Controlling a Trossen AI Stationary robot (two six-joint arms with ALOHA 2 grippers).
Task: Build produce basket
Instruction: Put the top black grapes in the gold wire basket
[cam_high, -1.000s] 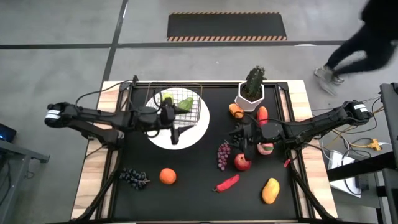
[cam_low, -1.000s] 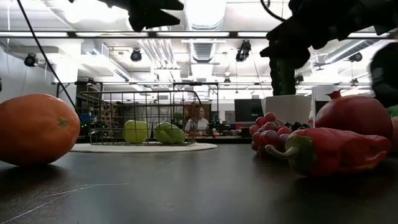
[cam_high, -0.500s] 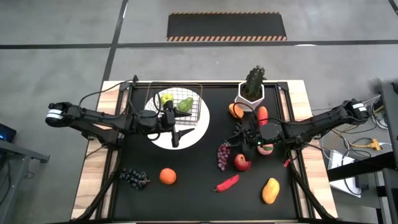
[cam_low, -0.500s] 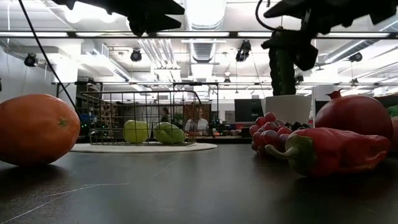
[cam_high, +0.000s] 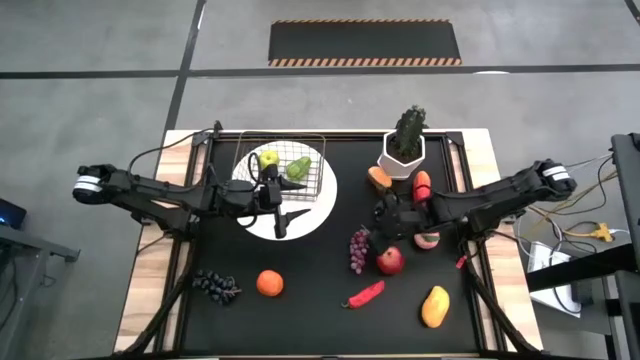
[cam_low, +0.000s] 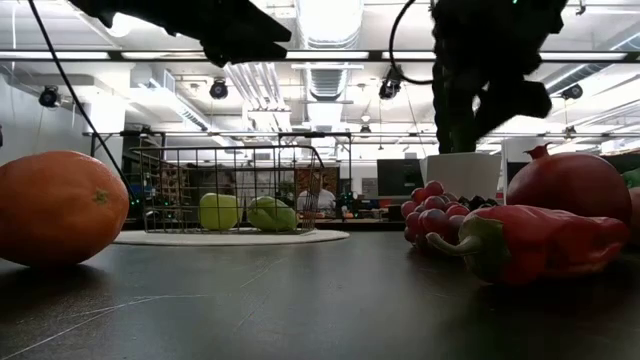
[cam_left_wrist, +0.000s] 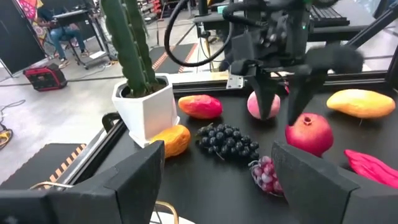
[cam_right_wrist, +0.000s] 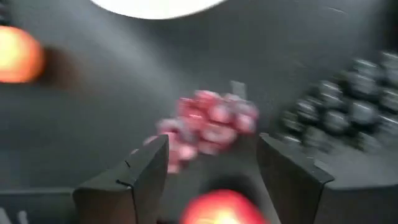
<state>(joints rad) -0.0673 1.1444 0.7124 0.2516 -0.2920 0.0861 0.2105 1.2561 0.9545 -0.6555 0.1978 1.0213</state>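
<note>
A black-topped bench (cam_high: 300, 310) fills the overhead view, with two dark arms reaching in from either side. Near its far edge sits a round white plate (cam_high: 312, 216), the landmark here, and the wire basket (cam_high: 318, 166) stands on the plate's far half, holding a green apple (cam_high: 268, 159) and a green pear (cam_high: 298, 167). The left tool (cam_high: 283, 218) hovers over the plate just nearside of the basket, its two fingers spread apart and holding nothing. Well to the right of the plate, a white hexagonal pot with a cactus-like plant (cam_high: 404, 146) stands at the bench's far edge. The right tool (cam_high: 381, 226) hangs nearside of the pot, well right of the plate's rim, fingers wide open and empty, above a reddish grape bunch (cam_high: 357, 250) and a red pomegranate-like fruit (cam_high: 390, 261). Farther right of these lies a pink peach (cam_high: 428, 239). Nearer the front edge than the plate lie a yellow mango (cam_high: 435, 306), a red chili (cam_high: 366, 294), an orange (cam_high: 269, 284) and a dark grape bunch (cam_high: 215, 286).
</note>
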